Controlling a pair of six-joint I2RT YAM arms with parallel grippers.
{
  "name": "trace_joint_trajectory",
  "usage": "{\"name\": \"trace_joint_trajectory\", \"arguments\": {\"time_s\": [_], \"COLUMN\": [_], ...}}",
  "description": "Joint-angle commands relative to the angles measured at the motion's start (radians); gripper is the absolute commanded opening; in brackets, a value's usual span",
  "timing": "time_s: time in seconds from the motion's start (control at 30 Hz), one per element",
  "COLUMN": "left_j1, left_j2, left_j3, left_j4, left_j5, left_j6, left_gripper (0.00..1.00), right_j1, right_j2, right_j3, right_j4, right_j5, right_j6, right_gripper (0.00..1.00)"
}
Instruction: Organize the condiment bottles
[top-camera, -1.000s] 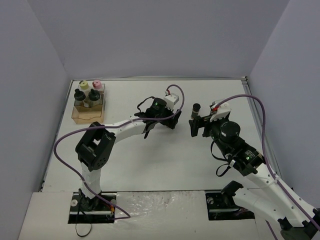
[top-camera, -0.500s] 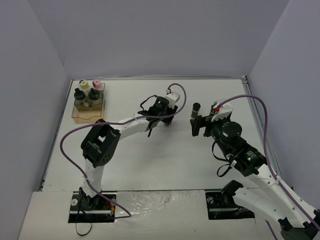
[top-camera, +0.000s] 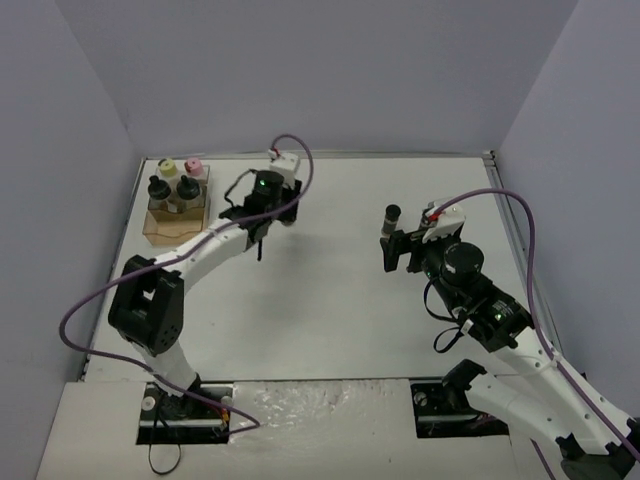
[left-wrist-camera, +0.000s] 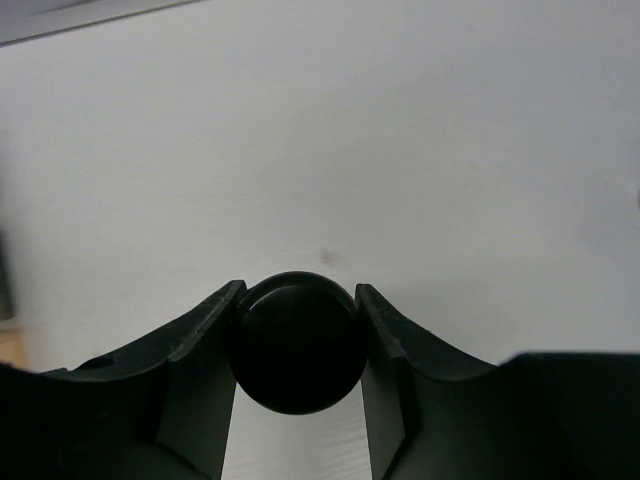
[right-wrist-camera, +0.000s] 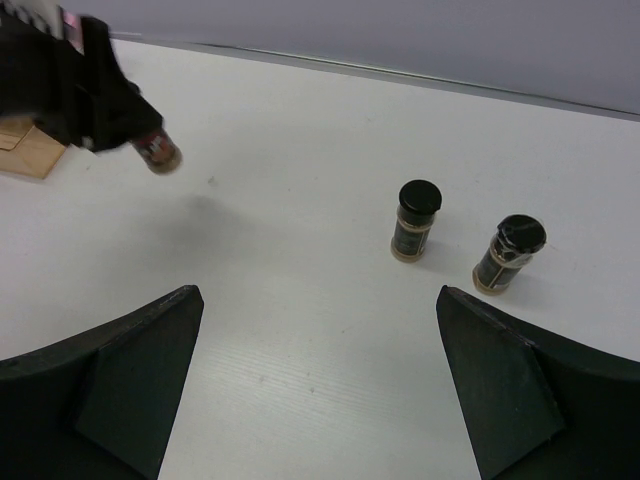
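The left gripper (left-wrist-camera: 298, 292) clamps the black-capped jar (left-wrist-camera: 297, 350), its cap wedged between the fingers.

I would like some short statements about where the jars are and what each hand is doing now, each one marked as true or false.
1. The left hand is shut on a black-capped jar. True.
2. The right hand holds a jar. False: it is open and empty.
3. The rack holds four jars. True.
4. The pink-capped jar lies on its side outside the rack. False: it stands in the rack, beside the yellow-capped jar.
5. Two other black-capped jars stand upright on the table. True.
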Motion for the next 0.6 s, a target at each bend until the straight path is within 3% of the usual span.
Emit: {"name": "trace_joint_trajectory", "arguments": {"time_s": [0.0,0.33,0.57], "left_j1": [0.21,0.624,0.705], "left_j2": [-0.187,-0.235,-0.132], "left_j3": [-0.041,-0.136,-0.104], "left_j4": [0.005,0.104,0.174], "left_j5": [-0.09,-0.107,-0.118], "left_j6": [-0.056,-0.117,-0.076], "left_gripper": [0.06,0.06,0.06], "right_j1": [0.007,0.011,0.01], "right_j2": [-0.009,-0.01,-0.002], "right_j3": [0.012,0.011,0.01], "right_j4": [0.056,0.056,0.057], "right_j5": [0.012,-0.004,-0.019], "right_j6": [0.007,0.008,0.008], "right_gripper": [1.0,1.0,1.0]}}
